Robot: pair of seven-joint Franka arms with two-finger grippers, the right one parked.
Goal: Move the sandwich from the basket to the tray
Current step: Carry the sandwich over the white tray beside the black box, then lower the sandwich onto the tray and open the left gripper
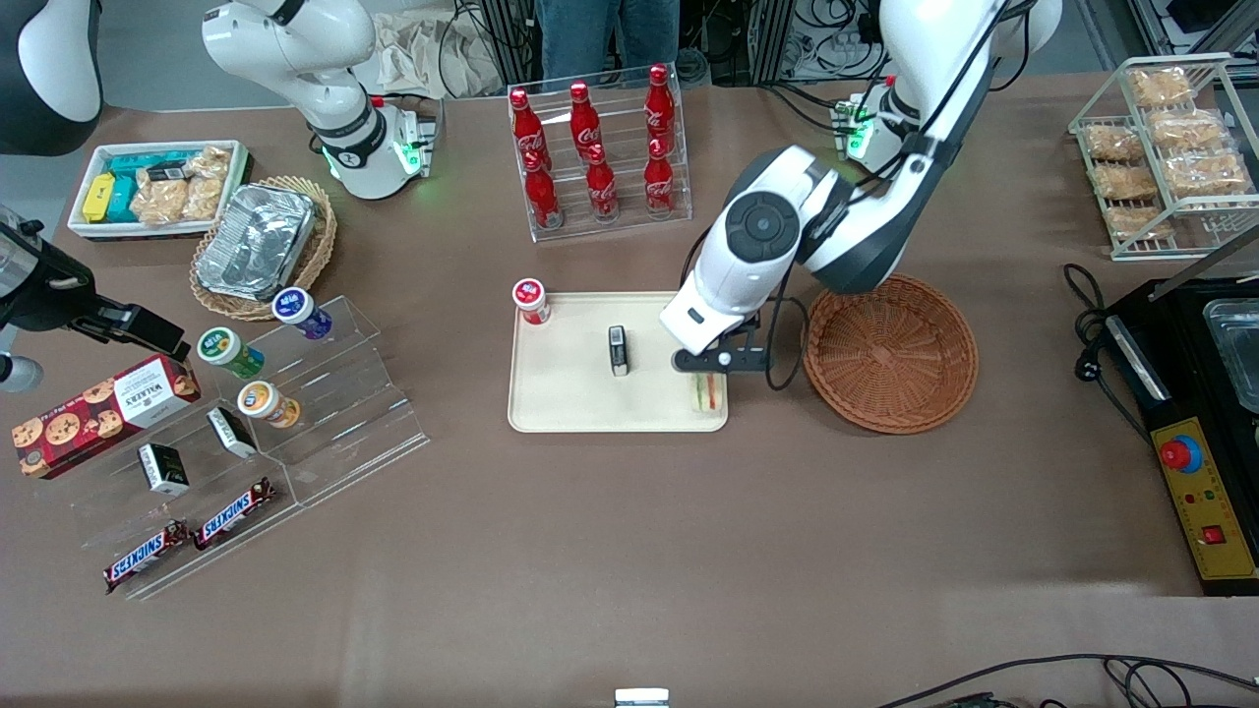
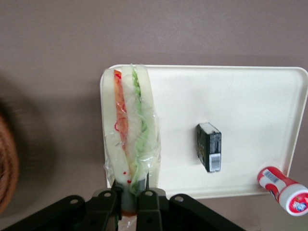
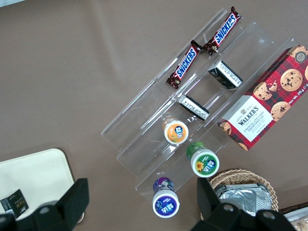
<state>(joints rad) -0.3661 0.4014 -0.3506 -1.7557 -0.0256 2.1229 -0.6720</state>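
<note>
The sandwich (image 1: pixel 706 393), a plastic-wrapped wedge with red, green and white filling, is held roughly level over the tray's corner nearest the basket. My left gripper (image 1: pixel 710 375) is shut on its end farther from the front camera. In the left wrist view the fingers (image 2: pixel 146 199) pinch the sandwich (image 2: pixel 130 130), which lies along the tray's short rim (image 2: pixel 103 96). It does not touch the cream tray (image 1: pixel 570 403). The reddish-brown wicker basket (image 1: pixel 890 354) stands empty beside the tray, toward the working arm's end, and its blurred edge (image 2: pixel 6 168) also shows in the wrist view.
On the tray lie a small black box (image 1: pixel 618 350) and a white-capped red bottle (image 1: pixel 531 300). A rack of red cola bottles (image 1: pixel 595 147) stands farther from the front camera. A black machine (image 1: pixel 1200 393) with a cable sits at the working arm's end.
</note>
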